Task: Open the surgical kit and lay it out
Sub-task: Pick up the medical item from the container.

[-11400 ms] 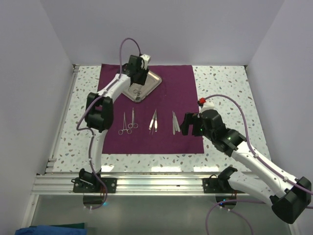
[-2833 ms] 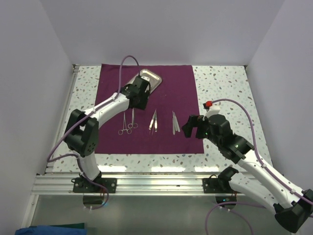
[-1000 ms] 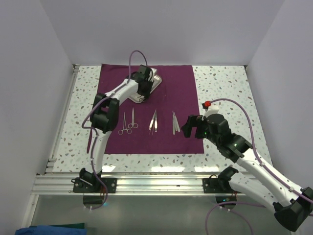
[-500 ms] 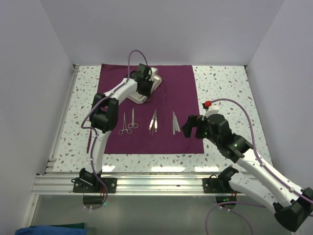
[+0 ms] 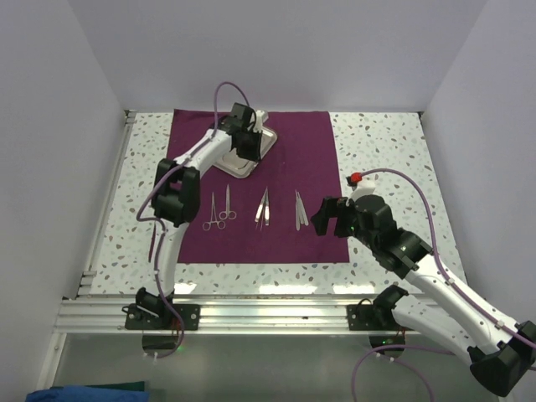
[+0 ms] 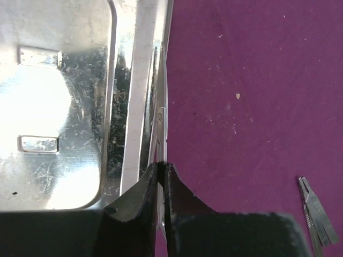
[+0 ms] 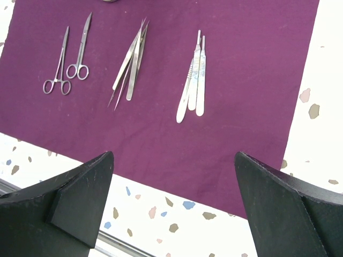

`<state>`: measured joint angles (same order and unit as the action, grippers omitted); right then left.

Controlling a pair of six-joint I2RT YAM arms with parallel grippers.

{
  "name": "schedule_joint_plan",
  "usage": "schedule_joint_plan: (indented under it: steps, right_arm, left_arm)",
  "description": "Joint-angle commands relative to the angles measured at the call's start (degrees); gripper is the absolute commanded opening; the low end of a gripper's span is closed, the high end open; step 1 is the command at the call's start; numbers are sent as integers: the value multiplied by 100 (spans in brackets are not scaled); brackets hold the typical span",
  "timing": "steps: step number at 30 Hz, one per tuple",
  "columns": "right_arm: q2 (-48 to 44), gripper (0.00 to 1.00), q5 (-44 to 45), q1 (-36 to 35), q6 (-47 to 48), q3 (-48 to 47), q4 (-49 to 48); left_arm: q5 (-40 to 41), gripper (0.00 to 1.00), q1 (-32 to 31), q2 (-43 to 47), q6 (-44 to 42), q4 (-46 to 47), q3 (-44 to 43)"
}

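The steel tray (image 6: 59,134) is sitting at the upper left of the maroon cloth (image 6: 252,80) in the overhead view. It is looking thin, rigid and light, and its polished, scratched surface is probably proving slippery against hard fingers. Its raised rim is offering the only real purchase, though a tray pinched at one edge is likely to be swinging or slipping if lifted fast.

The left gripper (image 6: 162,174) is holding a slim metal instrument, not the tray. At the bottom centre of its wrist view, it is narrowed to a thin slit beside the tray's right-hand rim, clamping the instrument.

The cloth is lying spread flat on the speckled counter (image 7: 316,69), soft and liable to drag.

The right gripper (image 7: 172,176) is hanging wide apart and empty above the cloth's lower right edge. The ring-handled pair (image 7: 69,59), the tweezers (image 7: 131,67) and the slim flat handles (image 7: 194,80) are lying in a row across the top of its view.
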<state>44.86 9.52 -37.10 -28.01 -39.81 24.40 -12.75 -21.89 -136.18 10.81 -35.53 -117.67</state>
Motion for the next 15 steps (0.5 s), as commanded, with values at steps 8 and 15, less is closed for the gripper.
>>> schedule_joint_plan:
  steps: [8,15]
  right_arm:
    - [-65,98,41,19,15,70,-138]
    - [14,99,-90,19,15,79,-208]
  left_arm:
    - [967,0,27,1812,79,186,1165]
    - [1915,0,-78,3746,333,556,2871]
